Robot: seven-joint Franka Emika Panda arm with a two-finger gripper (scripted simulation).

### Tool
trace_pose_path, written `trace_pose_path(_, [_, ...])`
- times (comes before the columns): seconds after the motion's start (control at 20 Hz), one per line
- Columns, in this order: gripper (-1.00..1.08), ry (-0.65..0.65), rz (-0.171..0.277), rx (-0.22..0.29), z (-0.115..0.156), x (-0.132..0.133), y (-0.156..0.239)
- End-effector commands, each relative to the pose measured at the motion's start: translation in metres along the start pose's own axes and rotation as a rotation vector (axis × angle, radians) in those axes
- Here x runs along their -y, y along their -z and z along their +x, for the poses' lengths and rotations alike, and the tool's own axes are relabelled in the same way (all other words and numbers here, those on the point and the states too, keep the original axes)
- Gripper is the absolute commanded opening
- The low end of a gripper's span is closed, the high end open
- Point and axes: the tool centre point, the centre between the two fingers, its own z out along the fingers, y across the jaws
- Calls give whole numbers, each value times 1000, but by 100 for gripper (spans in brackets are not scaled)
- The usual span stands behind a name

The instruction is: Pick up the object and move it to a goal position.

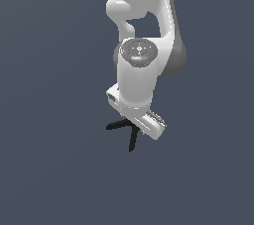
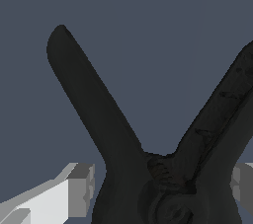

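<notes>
Matte slate ground; hand (image 2: 160, 188) fingers flank, maybe touching, black V-handled clamp (image 2: 148, 168).

Plain dark slate-blue surface (image 1: 49, 120).

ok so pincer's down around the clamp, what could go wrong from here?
1. The pincer straddles the black clamp near its pivot, where the handles splay. That body looks rounded and uneven, so it may twist or slip as the fingers close.
2. The wrist view does not show whether the pads touch it yet; lifting now may leave it behind.
3. In the exterior view the arm hides the grasp, so slip may go unnoticed.
</notes>
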Motion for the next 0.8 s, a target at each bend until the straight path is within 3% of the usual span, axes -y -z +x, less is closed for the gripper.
trace_pose_path(0.0, [-100,0,0,-1,7,-4,25])
trace_pose_path(0.35, [-100,0,0,-1,19,-9,69])
trace_pose_path(0.75, [-100,1,0,-1,24,-9,82])
